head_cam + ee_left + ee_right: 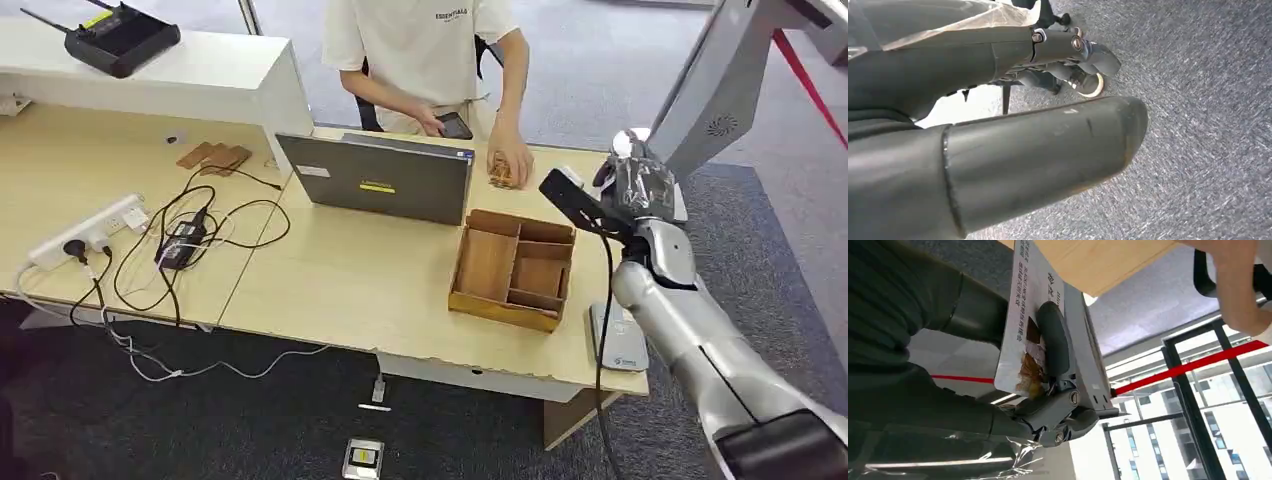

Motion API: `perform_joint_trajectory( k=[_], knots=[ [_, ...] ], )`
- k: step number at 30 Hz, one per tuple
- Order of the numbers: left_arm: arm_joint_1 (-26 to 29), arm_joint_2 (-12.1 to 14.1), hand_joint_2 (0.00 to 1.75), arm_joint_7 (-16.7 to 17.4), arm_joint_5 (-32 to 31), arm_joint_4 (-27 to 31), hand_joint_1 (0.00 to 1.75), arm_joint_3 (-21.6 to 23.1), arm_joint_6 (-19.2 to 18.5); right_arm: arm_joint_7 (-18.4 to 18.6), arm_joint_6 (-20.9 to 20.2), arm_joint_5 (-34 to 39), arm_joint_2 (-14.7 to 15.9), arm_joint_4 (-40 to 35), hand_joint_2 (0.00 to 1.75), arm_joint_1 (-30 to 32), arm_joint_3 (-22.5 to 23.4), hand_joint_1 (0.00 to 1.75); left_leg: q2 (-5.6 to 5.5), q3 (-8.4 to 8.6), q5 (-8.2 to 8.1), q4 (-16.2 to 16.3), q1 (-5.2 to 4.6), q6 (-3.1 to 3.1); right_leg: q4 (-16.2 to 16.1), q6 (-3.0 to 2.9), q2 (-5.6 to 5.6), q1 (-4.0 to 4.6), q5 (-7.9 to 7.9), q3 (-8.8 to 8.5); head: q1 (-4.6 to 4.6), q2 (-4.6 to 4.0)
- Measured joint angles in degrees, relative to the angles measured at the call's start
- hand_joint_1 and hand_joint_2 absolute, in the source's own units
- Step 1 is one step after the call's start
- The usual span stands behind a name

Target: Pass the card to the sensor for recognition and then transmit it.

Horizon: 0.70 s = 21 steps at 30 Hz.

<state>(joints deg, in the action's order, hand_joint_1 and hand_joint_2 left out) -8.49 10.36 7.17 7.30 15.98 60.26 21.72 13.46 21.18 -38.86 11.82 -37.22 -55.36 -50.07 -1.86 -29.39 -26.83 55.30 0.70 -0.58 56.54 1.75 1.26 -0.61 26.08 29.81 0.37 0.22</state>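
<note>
Holding the card point(1030, 335) between thumb and fingers, the right robot hand point(635, 195) is raised above the right edge of the surface point(370, 280), near the far right corner. In the right wrist view the card is white with printed text and a small coloured picture, and a dark finger point(1053, 340) lies across its face, so the grip sits on the middle part and not on the edge.

The card looks thin, light and rather stiff, and its face is probably smooth, so I judge that it can slip or turn in the fingers if the arm moves fast. A hold by one short end would leave more of the card free for the reader.

The sensor point(617, 338), a flat grey pad, lies at the near right corner of the surface, below the raised arm and well apart from the card.

The wooden tray point(512, 268) stands near the right edge and has several compartments; as far as I can see they hold nothing. A person's hand point(508, 160) rests on the far edge behind the tray, beside the laptop point(375, 178).

The left robot hand point(998, 150) hangs over grey carpet; its fingers are spread.
</note>
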Motion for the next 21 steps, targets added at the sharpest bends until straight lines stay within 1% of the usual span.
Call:
perform_joint_trajectory(
  k=[4,10,16,21],
  knots=[
    [0.5,0.1,0.0,-0.5,1.0,-0.1,0.0,-0.3,0.4,1.1,-1.1,0.8,3.6,-3.4,1.75,3.6,-0.1,1.75,0.0,0.01,0.0,0.0,0.01,0.0,0.0,0.0,0.0,-0.01,0.0,-0.01,0.0,0.0],
    [1.6,0.1,0.0,-0.7,2.2,-0.3,0.0,-1.3,1.5,2.2,-1.2,2.2,7.5,-6.4,1.75,7.9,0.0,1.75,0.0,0.01,0.0,0.0,0.02,0.0,0.0,0.0,0.02,-0.01,0.0,0.01,0.0,0.0],
    [1.8,0.2,0.0,-0.7,2.3,-0.3,0.0,-1.7,1.6,2.5,-1.9,2.3,9.3,-7.0,1.75,9.9,0.0,1.75,0.0,0.01,0.0,0.0,0.02,0.0,0.0,0.0,0.02,0.0,0.0,0.0,0.0,0.0],
    [1.7,0.2,0.0,-0.5,1.9,-0.3,0.0,-1.7,1.6,3.0,-2.9,2.4,10.1,-7.3,1.75,11.4,0.0,1.75,0.0,0.01,0.0,0.0,0.02,0.0,0.0,0.0,0.02,0.0,0.0,0.0,0.0,0.0]
  ],
)
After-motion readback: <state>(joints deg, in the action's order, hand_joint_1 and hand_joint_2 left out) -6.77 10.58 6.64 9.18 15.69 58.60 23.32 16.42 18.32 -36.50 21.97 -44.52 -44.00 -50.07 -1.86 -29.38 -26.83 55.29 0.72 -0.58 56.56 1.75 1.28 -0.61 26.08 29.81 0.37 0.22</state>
